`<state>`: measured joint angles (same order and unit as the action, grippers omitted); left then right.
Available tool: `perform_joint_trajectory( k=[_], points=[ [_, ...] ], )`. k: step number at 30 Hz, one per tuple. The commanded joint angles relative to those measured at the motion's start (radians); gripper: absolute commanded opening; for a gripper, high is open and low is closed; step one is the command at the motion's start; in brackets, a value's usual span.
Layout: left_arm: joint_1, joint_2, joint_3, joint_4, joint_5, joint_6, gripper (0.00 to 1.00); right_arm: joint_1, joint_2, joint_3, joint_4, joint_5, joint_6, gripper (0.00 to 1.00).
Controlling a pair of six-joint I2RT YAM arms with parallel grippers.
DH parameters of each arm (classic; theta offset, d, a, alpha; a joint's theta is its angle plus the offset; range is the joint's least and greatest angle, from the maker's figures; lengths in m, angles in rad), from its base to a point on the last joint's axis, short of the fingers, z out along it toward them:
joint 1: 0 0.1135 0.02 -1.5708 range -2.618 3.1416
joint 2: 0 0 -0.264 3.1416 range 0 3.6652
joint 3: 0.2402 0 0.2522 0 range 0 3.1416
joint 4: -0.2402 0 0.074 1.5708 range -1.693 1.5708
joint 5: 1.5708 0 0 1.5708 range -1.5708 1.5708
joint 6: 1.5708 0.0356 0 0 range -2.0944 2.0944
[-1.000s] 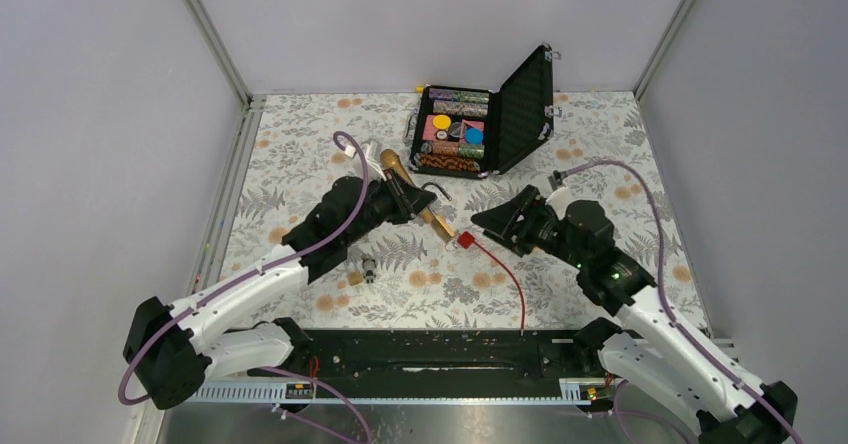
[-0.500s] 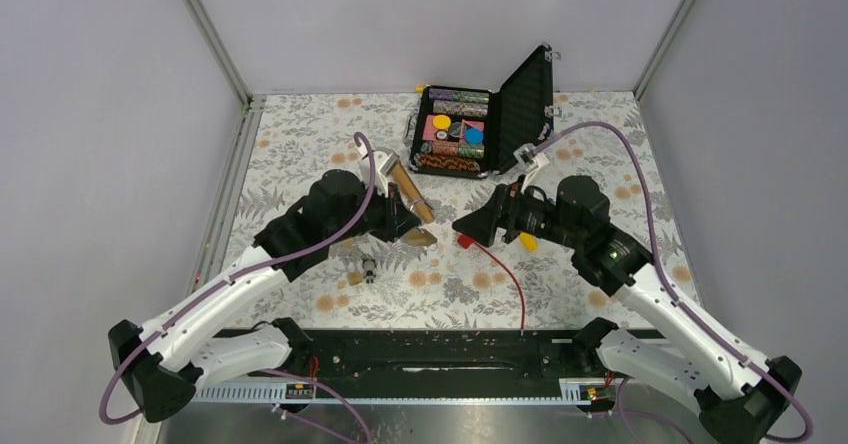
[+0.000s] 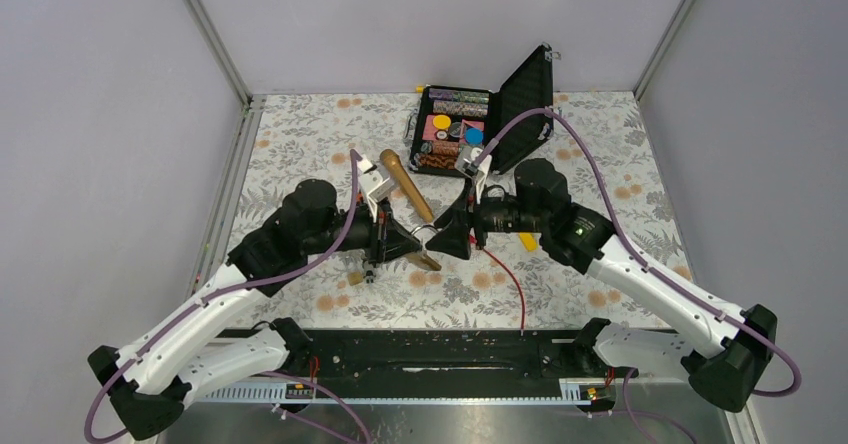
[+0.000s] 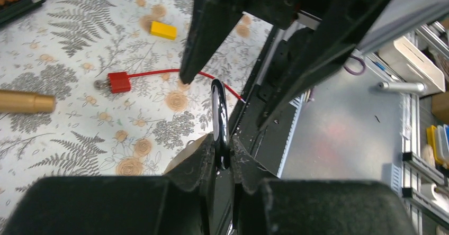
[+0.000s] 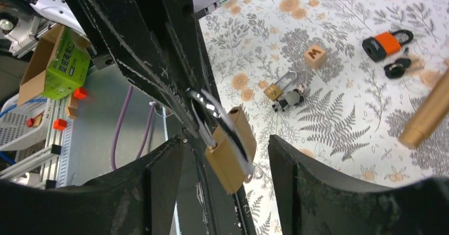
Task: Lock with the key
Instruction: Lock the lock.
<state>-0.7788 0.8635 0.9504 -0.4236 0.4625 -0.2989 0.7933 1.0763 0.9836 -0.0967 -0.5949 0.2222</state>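
Observation:
A brass padlock [image 5: 233, 150] with a silver shackle hangs in the air. My left gripper [image 4: 221, 142] is shut on the shackle [image 4: 218, 113], seen edge-on between its fingers. In the top view, the left gripper [image 3: 410, 246] and the right gripper [image 3: 452, 236] meet nose to nose over the mat, with the padlock [image 3: 430, 257] between them. My right gripper [image 5: 225, 139] is open, its fingers on either side of the padlock body and clear of it. A black-headed key [image 5: 398, 67] lies on the mat beside an orange padlock [image 5: 382, 44]. I cannot tell whether a key sits in the brass padlock.
An open black case of chips [image 3: 455, 129] stands at the back. A wooden handle [image 3: 405, 184] lies left of it. A red cord [image 3: 510, 279] and a yellow block [image 3: 527, 241] lie under the right arm. A small brass padlock [image 5: 274, 90] and a letter cube [image 5: 315, 56] lie nearby.
The left gripper carried the padlock nearer, away from the wooden handle. The right gripper swung left until its open fingers flank the padlock.

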Motion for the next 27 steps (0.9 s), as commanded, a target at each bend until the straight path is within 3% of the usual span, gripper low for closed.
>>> perform_joint_trajectory(
  k=[1,4,8,9,11,12,13,14,16,18,21,27],
  points=[
    [-0.004,-0.045,0.039,0.111,0.143,0.042,0.00,0.017,0.018,0.063,0.015,-0.083,-0.094,0.63],
    [-0.005,-0.056,0.037,0.110,0.161,0.052,0.00,0.022,0.037,0.081,0.009,-0.126,-0.101,0.55],
    [-0.005,-0.066,0.035,0.103,0.164,0.052,0.00,0.026,0.045,0.092,0.003,-0.195,-0.102,0.37],
    [-0.005,-0.066,0.035,0.101,0.166,0.052,0.00,0.029,0.049,0.095,0.003,-0.204,-0.093,0.31],
    [-0.005,-0.066,0.038,0.096,0.161,0.049,0.00,0.031,0.056,0.116,-0.012,-0.205,-0.069,0.09],
    [-0.004,-0.064,0.042,0.088,0.153,0.046,0.05,0.030,0.057,0.126,-0.016,-0.198,-0.049,0.00],
    [-0.005,-0.064,0.047,0.079,0.141,0.044,0.14,0.030,0.051,0.128,-0.004,-0.178,-0.027,0.00],
    [-0.004,-0.064,0.050,0.072,0.130,0.042,0.28,0.030,0.041,0.122,0.020,-0.154,0.002,0.00],
    [-0.004,-0.073,0.053,0.065,0.090,0.035,0.67,0.030,0.017,0.103,0.077,-0.109,0.064,0.00],
    [-0.004,-0.091,0.044,0.066,0.013,0.029,0.85,0.030,-0.014,0.079,0.153,-0.066,0.132,0.00],
    [-0.006,-0.130,0.004,0.111,-0.044,0.016,0.96,0.030,-0.075,0.028,0.267,0.012,0.234,0.00],
    [-0.007,-0.204,-0.100,0.271,-0.188,-0.047,0.99,0.030,-0.153,-0.022,0.358,0.197,0.363,0.00]
  ],
)
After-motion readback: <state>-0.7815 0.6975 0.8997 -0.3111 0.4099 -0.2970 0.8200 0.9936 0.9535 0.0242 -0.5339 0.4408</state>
